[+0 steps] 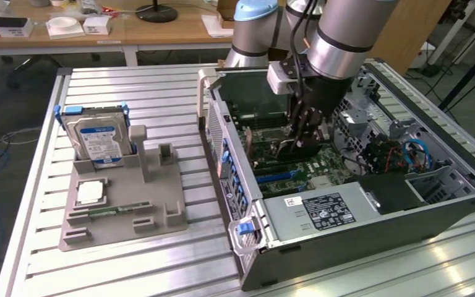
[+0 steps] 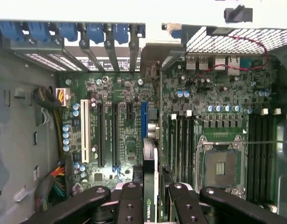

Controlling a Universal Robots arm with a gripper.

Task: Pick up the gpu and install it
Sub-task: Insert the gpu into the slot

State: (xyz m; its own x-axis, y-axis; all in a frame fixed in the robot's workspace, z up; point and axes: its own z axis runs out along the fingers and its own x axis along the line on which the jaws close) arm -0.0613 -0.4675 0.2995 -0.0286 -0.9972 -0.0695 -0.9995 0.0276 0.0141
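Note:
My gripper (image 1: pixel 297 139) reaches down into the open computer case (image 1: pixel 246 185), above the motherboard (image 1: pixel 303 170). It is shut on the gpu (image 1: pixel 287 147), a thin black card held on edge. In the wrist view the gpu (image 2: pixel 149 205) runs edge-on between my fingers (image 2: pixel 129 198), and its metal bracket end points toward the case's rear slot covers (image 2: pixel 87 35). The card hangs just beside and along the blue expansion slot (image 2: pixel 143 120). Whether its edge touches the slot I cannot tell.
A grey holder (image 1: pixel 151 216) lies on the slatted metal table at the exterior view's left, carrying a silver hard drive (image 1: pixel 99 139), a square chip (image 1: pixel 91 192) and a narrow memory stick (image 1: pixel 114 210). The power supply (image 1: pixel 324 210) and drive cage (image 1: pixel 419 179) crowd the case's near side.

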